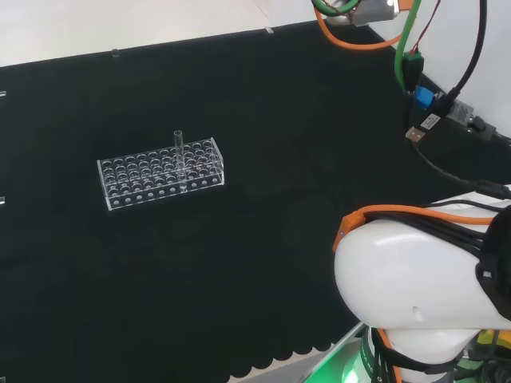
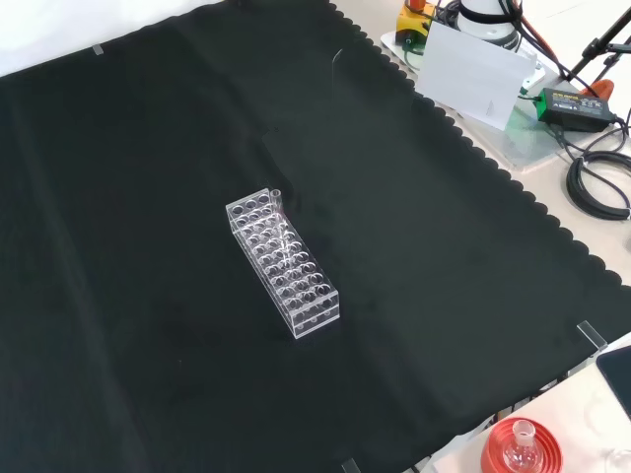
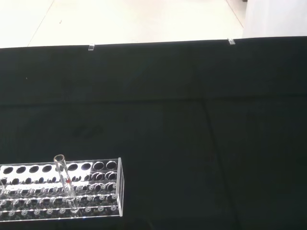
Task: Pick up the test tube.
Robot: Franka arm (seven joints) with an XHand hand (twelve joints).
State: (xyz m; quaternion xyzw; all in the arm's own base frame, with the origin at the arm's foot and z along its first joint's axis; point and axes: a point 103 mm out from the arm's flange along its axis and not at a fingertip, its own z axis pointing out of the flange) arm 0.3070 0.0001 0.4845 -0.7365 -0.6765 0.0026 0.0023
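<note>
A clear test tube (image 1: 180,157) stands upright in a clear plastic rack (image 1: 160,182) with many holes, left of the cloth's middle in the head view. In the front view the rack (image 2: 286,266) lies near the cloth's centre, and the tube (image 2: 282,215) rises near its far end. In the wrist view the tube (image 3: 64,182) stands in the rack (image 3: 98,189), a little way in from its end. The arm's white links (image 1: 415,279) stand far to the right of the rack in the head view.
Black cloth (image 1: 263,120) covers the bench. Cables and plugs (image 1: 431,112) hang at the head view's upper right. In the front view a red ribbed stand with a small flask (image 2: 521,448) sits off the cloth at the bottom right, and a black power brick (image 2: 575,106) lies at the top right.
</note>
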